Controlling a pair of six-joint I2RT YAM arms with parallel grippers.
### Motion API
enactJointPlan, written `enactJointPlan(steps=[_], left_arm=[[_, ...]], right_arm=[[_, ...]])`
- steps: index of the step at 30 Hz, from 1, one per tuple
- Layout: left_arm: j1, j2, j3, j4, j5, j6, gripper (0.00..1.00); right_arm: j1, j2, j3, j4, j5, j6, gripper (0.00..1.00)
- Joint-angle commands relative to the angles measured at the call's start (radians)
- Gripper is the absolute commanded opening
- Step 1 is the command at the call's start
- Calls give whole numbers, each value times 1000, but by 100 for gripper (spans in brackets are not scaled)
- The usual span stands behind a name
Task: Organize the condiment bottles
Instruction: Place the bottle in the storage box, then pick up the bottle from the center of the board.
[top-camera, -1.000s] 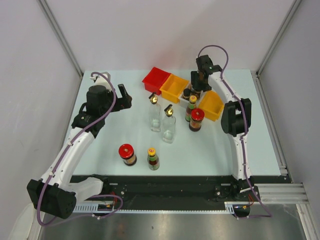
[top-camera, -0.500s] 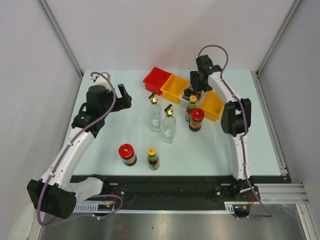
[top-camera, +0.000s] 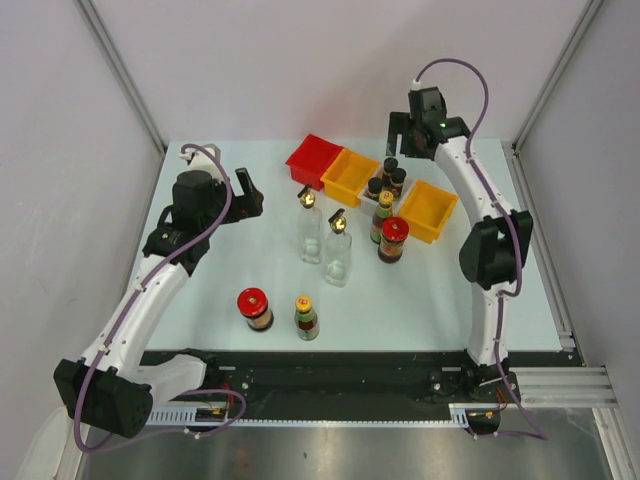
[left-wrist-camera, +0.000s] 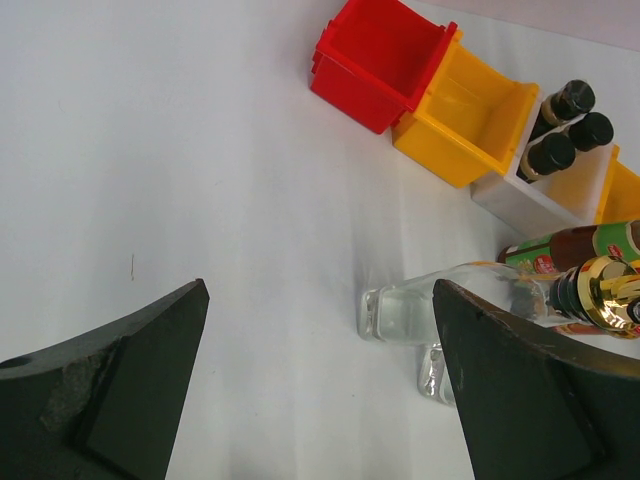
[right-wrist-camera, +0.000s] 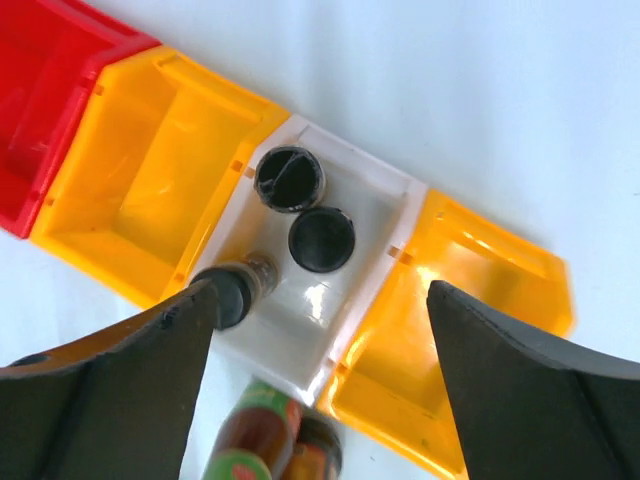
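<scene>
The pale tabletop (top-camera: 220, 290) is lying bare along its left edge, white walls (top-camera: 60, 150) enclosing it. Three black-capped shakers (right-wrist-camera: 321, 238) are standing in the white bin (right-wrist-camera: 300, 315) by the far edge. Left gripper (left-wrist-camera: 320, 290) and right gripper (right-wrist-camera: 322, 290) are gaping, empty.

This is a robotics lab, set up as a small enclosed test cell. A pale, bare table (top-camera: 200, 300) sits boxed in by plain white wall panels (top-camera: 300, 60) held in slanting aluminium posts (top-camera: 120, 70). 2 white and black robot arms, the left arm (top-camera: 150, 290) and the right arm (top-camera: 485, 250), are bolted to a black rail (top-camera: 330, 375) at the table's near edge. Purple cables (top-camera: 452, 62) loop along them, and slotted aluminium framing (top-camera: 560, 380) lies beside the rail. The condiment bottles (top-camera: 338, 262) and a row of 4 small plastic bins (top-camera: 348, 175) stand directly on the tabletop, under flat, even light.
</scene>
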Motion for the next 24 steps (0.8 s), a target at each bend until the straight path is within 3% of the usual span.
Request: enactJointPlan(steps=[1, 10, 15, 24], left_arm=[[9, -28, 11, 12, 6, 12, 100], [9, -55, 13, 12, 30, 12, 100], [10, -77, 7, 18, 49, 9, 100], [9, -83, -6, 24, 64, 1, 100]], right_arm=[[8, -213, -122, 110, 34, -24, 99], [76, -463, -403, 124, -59, -75, 100], [141, -536, -491, 122, -78, -69, 91], [192, -484, -518, 92, -60, -29, 74]])
